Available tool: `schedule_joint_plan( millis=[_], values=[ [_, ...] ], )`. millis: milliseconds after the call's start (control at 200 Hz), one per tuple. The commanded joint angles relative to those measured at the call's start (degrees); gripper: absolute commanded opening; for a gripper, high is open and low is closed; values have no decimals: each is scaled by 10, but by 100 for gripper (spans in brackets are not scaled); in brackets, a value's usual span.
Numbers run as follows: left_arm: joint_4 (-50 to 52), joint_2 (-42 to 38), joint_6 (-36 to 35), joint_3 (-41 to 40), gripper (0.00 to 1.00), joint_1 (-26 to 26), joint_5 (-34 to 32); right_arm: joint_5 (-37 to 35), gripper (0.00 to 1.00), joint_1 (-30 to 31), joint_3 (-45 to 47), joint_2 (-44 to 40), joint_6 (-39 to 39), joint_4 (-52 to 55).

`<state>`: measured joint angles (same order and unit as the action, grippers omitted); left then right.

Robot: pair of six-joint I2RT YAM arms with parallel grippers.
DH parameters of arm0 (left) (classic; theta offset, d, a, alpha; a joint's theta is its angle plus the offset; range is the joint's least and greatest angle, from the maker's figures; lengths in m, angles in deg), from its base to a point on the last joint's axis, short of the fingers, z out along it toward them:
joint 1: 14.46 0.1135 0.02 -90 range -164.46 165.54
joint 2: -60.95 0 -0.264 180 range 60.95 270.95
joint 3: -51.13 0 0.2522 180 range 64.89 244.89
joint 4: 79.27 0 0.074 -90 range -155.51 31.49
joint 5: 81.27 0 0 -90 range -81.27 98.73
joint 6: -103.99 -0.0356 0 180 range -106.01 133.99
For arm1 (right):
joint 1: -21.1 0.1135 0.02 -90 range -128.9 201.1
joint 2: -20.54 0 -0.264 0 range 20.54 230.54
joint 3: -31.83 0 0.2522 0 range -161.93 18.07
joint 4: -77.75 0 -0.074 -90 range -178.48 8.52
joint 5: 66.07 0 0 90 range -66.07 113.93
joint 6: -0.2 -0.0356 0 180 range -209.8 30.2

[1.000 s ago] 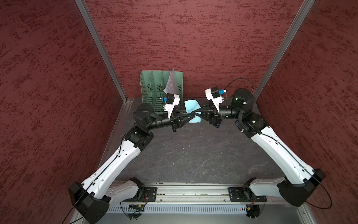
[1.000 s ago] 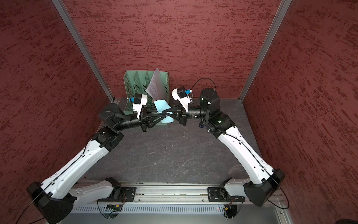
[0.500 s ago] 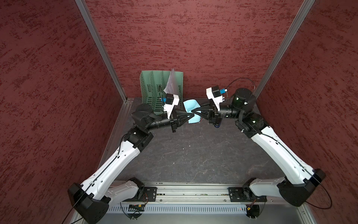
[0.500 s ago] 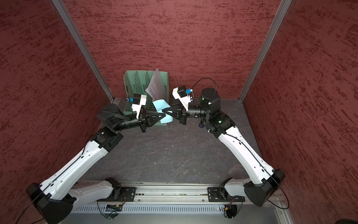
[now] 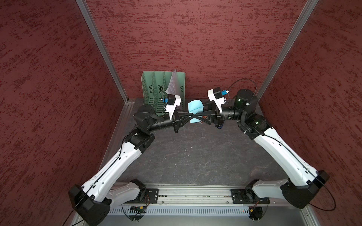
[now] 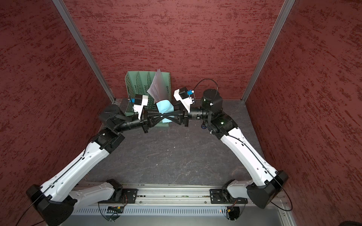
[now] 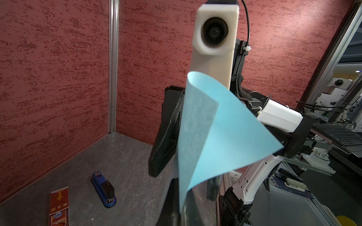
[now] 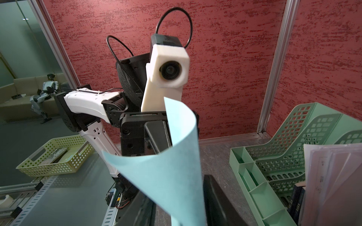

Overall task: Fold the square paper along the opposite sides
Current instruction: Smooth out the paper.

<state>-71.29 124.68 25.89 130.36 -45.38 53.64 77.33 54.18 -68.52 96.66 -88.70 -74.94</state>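
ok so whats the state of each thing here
light-blue square paper sheet: curled into a cone, held in the air
left pincer: shut on the paper sheet
right pincer: open, jaws either side of the sheet
green perforated file rack: upright
white paper sheets: standing in the rack
blue stapler: closed, lying flat
red rectangular packet: lying flat

You have one square paper point(image 5: 194, 106), one green file rack point(image 5: 152, 88), one sheaf of white sheets point(image 5: 173, 84), one stapler point(image 7: 103, 188) and one red packet point(image 7: 58, 207).

The light-blue paper point(image 5: 194, 107) is seen curled over into a loose cone, unfolded, raised above the table point(image 5: 195, 156) near the back.
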Motion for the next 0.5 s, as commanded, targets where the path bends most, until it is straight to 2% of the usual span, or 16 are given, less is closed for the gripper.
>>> schedule_joint_plan(
  millis=[0,235,496],
  values=[
    [54,-5,-40,23,0,2,-1,1,50,6,-25,-10,24,42],
    [258,22,-134,107,0,20,0,-61,56,6,-55,-27,102,149],
    [409,33,-203,157,0,35,44,-97,55,5,-78,-24,154,220]
  ],
)
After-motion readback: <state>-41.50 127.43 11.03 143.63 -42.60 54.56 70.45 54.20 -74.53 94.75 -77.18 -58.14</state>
